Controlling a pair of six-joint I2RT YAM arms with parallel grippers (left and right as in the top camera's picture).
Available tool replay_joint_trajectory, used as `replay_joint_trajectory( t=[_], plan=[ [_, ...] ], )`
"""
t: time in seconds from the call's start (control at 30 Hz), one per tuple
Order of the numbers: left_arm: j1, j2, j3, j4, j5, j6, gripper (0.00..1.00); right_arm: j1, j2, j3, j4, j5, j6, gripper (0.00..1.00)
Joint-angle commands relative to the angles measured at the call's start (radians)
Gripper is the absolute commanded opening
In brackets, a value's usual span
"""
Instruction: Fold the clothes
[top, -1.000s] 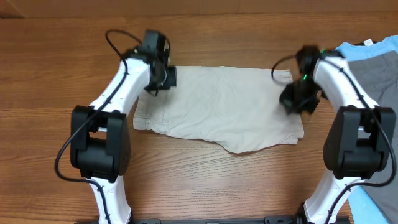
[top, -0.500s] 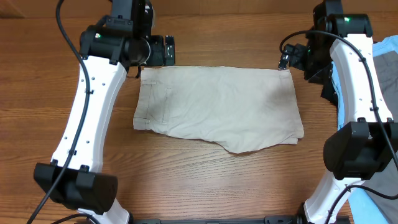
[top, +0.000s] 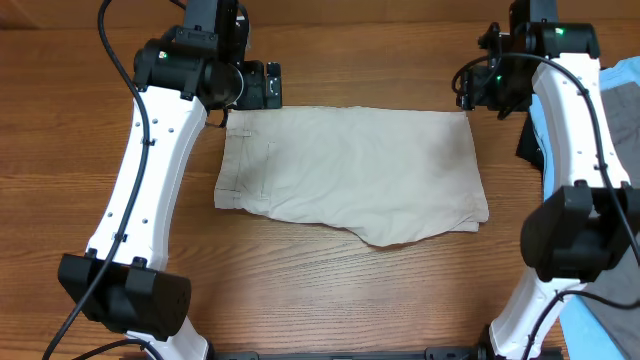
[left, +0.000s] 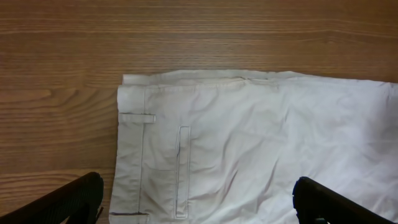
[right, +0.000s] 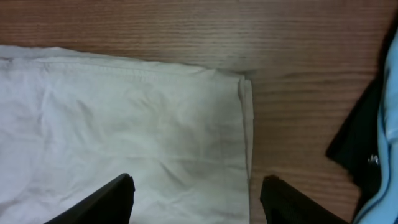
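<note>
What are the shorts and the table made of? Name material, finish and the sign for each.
Beige shorts: woven, cotton-like cloth, matte; soft creases, stitched seams and a belt loop show it. Table: wood or wood-look laminate, I cannot tell which; smooth, low sheen, long grain lines.

1. The shorts are lying flat in the middle of the table, and bare wood is showing in front, behind and at the left
2. The left gripper and the right gripper are hanging over the two far corners, fingers apart, nothing between them
3. A light blue T-shirt and a grey garment are lying near the right edge of the shorts, leaving only a narrow strip of wood there
4. The arms are raised on both sides
</note>
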Motion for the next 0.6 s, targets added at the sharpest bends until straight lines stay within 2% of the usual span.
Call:
replay_joint_trajectory(
  t=[0.0, 0.03, 0.23, 0.57],
  plan=[
    [0.005, 0.005, -0.002, 0.001, -0.014, 0.008, 1.0, -0.003, 0.064, 0.019, 0.029, -0.014, -0.115, 0.66],
    [0.005, 0.005, -0.002, 0.001, -0.014, 0.008, 1.0, -0.003, 0.077, 0.019, 0.044, -0.014, -0.13, 0.62],
    [0.005, 0.005, -0.002, 0.0, -0.014, 0.008, 1.0, -0.007, 0.141, 0.019, 0.114, -0.011, -0.157, 0.58],
    [0.005, 0.005, -0.002, 0.0, -0.014, 0.008, 1.0, -0.034, 0.252, 0.019, 0.196, -0.007, -0.188, 0.58]
  ],
)
